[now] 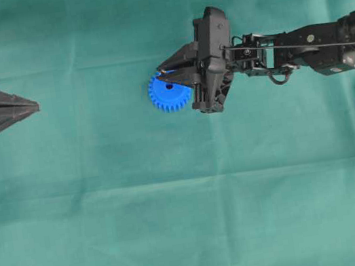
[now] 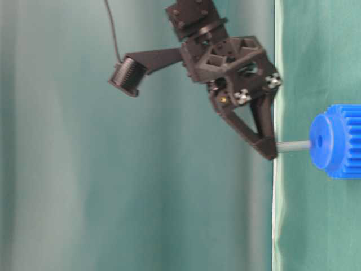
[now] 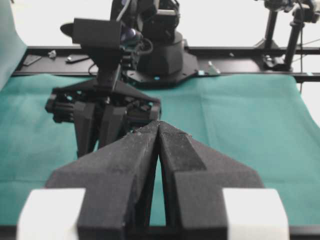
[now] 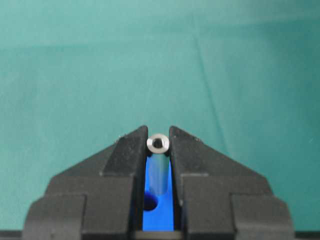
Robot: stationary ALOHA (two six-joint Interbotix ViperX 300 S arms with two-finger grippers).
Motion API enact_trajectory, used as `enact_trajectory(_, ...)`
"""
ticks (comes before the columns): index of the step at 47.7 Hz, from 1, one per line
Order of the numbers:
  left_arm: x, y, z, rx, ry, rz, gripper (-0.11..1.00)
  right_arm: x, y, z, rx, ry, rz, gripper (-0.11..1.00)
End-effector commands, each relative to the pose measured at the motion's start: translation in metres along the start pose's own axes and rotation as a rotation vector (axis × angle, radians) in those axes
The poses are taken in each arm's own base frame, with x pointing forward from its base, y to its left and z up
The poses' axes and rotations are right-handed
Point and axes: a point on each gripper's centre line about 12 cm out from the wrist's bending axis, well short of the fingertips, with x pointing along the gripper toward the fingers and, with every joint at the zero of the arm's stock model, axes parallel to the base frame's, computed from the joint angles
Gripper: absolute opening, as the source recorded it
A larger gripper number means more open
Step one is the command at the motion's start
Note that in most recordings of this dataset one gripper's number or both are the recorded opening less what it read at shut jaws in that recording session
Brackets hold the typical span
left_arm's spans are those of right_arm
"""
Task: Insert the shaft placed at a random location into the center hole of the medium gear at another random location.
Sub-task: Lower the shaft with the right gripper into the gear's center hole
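The table is covered with a teal-green cloth [image 1: 110, 215] that's got a few soft fold creases running across it. Only one loose thing sits directly on it, the bright blue medium gear [image 1: 167, 95], lying flat a bit above the middle in the overhead view with its center hole [image 1: 169, 86] facing up. A black rail [image 3: 240, 50] runs along the cloth's far edge in the left wrist view.

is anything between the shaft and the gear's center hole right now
Nothing visible. The right hand is shut on the shaft, whose free end reaches the hub face of the medium gear, a little off to the side of the center hole. Only a small offset separates them, with no other object there.
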Motion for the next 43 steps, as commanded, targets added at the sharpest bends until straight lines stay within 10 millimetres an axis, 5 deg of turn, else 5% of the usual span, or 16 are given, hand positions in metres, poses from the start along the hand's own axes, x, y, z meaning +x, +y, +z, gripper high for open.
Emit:
enact_trajectory(1,0.003,0.000,0.008,0.002,-0.020,0.001,0.00,-0.007,0.000,0.020,-0.027,-0.052,0.000,0.13)
enact_trajectory(43,0.002,0.000,0.009,0.000,-0.023,0.001,0.00,0.003,0.004,-0.011,0.015,-0.019,-0.007,0.13)
